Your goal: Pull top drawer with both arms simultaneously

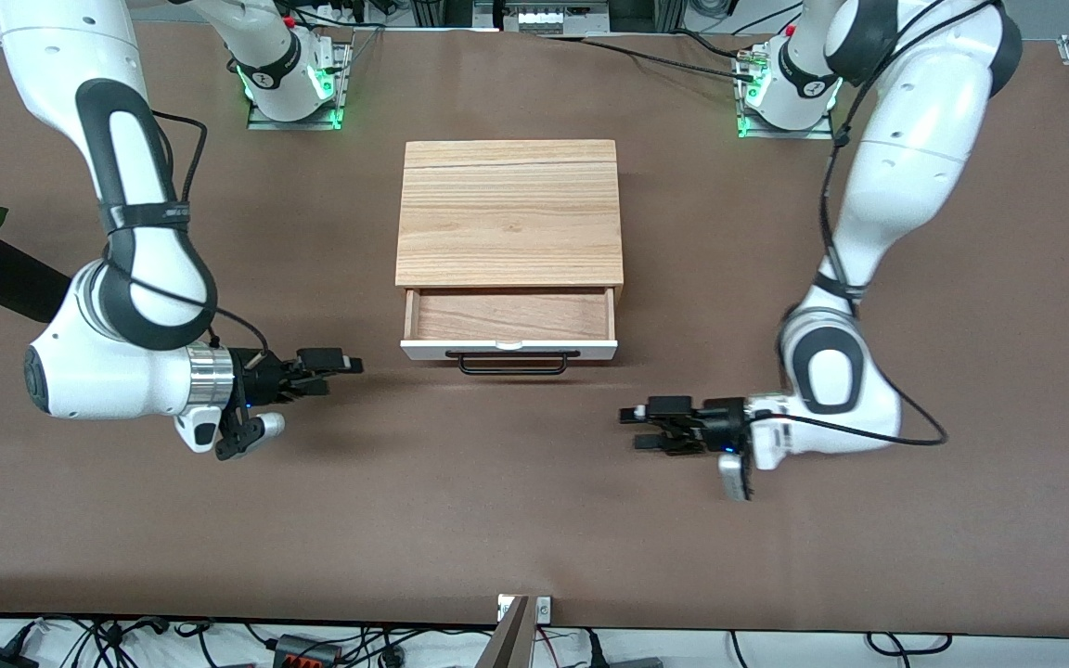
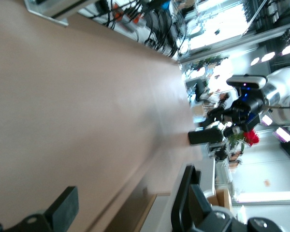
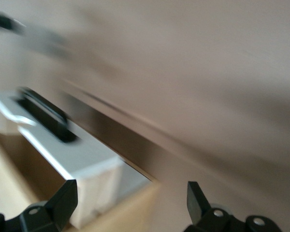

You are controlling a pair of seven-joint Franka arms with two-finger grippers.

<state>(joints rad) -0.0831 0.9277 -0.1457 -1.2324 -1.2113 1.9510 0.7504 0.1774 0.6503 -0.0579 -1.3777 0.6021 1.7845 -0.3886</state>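
Top drawer standing partly pulled out of the wood cabinet, both claws off its handle.

Its white front and black bar handle are facing the front camera, with reddish wood showing inside. The right gripper is hanging over bare table toward the right arm's end, fingers spread wide and gripping nothing; its wrist camera is smearing the drawer corner into blur. The left gripper is sitting over the table toward the left arm's end, also gaping open and empty. From the left wrist view the drawer is getting cut off at the edge, while the other claw is showing farther off.
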